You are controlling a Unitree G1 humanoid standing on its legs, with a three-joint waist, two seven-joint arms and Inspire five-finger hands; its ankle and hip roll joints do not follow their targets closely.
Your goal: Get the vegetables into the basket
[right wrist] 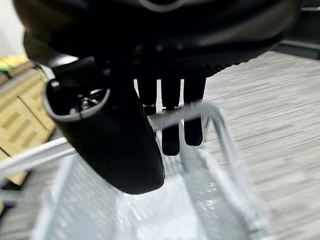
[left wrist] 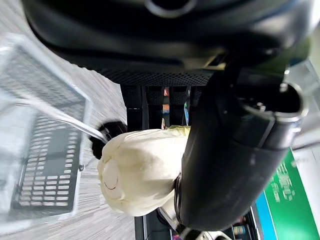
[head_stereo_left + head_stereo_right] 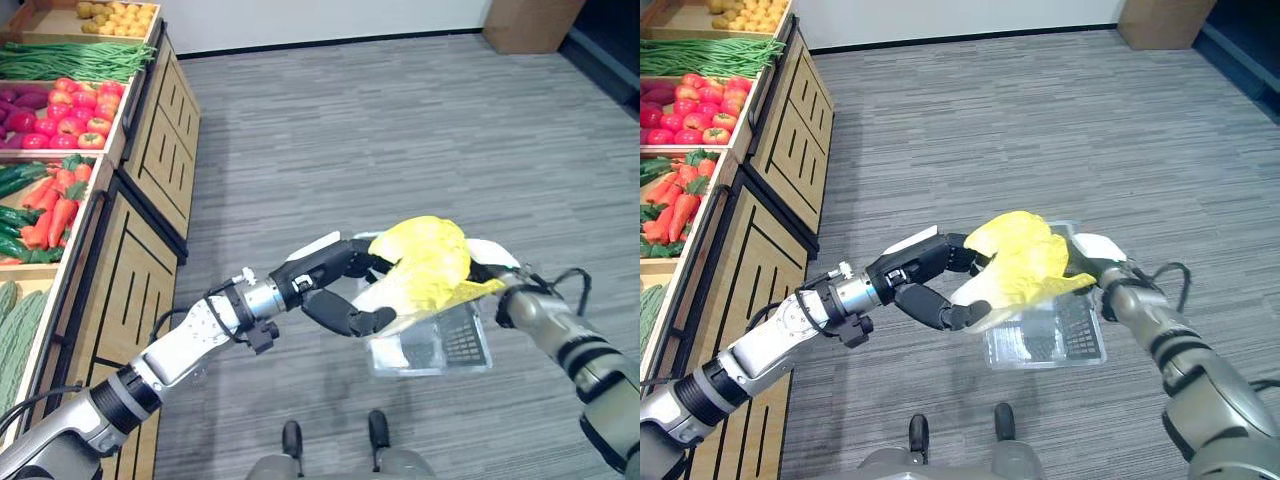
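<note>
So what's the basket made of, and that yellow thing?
The basket looks like clear glossy plastic: the floor shows through its slotted walls, and its handle catches light. The yellow thing, gripped by the left hand, looks like a leafy cabbage with crinkled leaves and a pale matte stem end; real or plastic, I can't tell.

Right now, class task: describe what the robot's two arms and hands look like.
Both arms are silver-grey with black ring joints. The left hand and right hand are dark, with jointed fingers and white covers.
</note>
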